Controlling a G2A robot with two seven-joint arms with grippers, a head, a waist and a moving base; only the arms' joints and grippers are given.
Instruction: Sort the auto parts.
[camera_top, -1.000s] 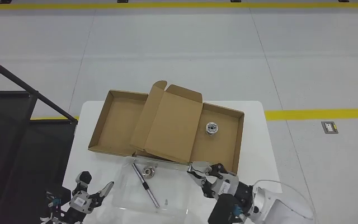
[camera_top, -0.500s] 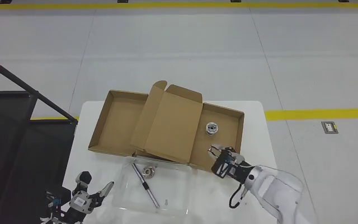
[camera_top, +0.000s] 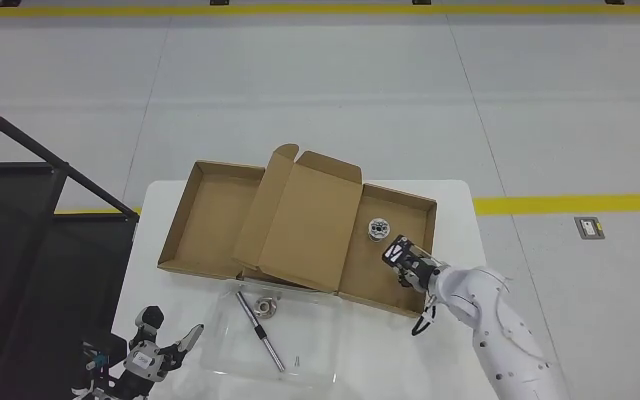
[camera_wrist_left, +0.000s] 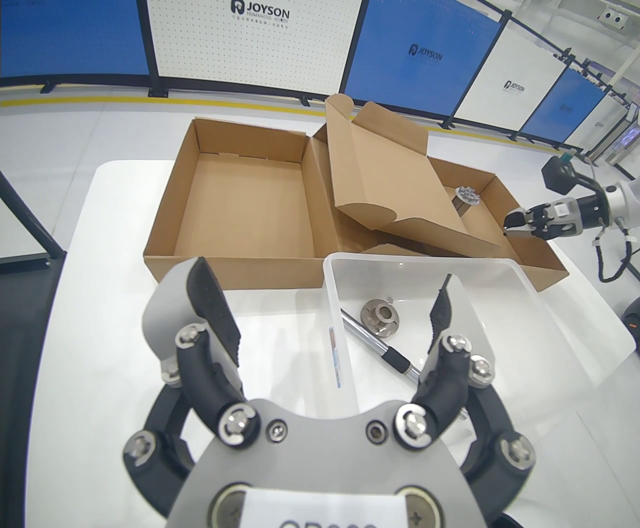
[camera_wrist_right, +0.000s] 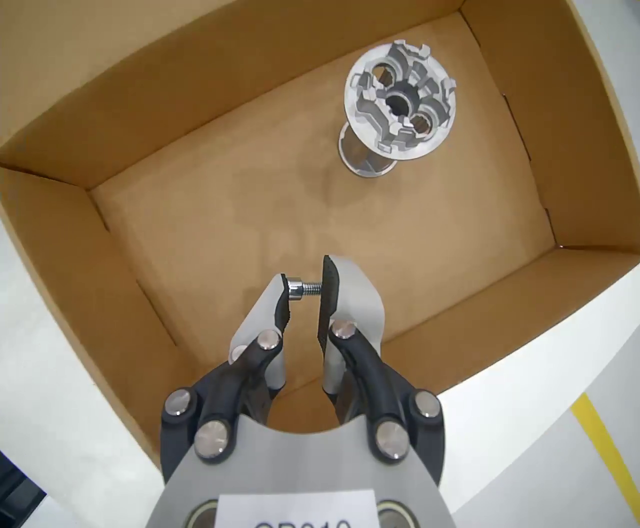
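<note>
Silver and small, the threaded bolt (camera_wrist_right: 298, 288) sits clamped crosswise in the right gripper (camera_wrist_right: 306, 285), long axis running pad to pad, above the brown cardboard box (camera_wrist_right: 250, 65) near the surface's (camera_top: 455, 215) right edge, with the grey cast-metal hub (camera_wrist_right: 400, 110) upright just ahead.

A black metal frame (camera_top: 62, 170) stands off the table's (camera_top: 455, 215) left edge. A yellow floor line (camera_top: 560, 204) runs out past the far right corner, with a small floor plate (camera_top: 591, 228) just beside it. Blue and white partition panels (camera_wrist_left: 250, 45) line the room beyond the far edge.
</note>
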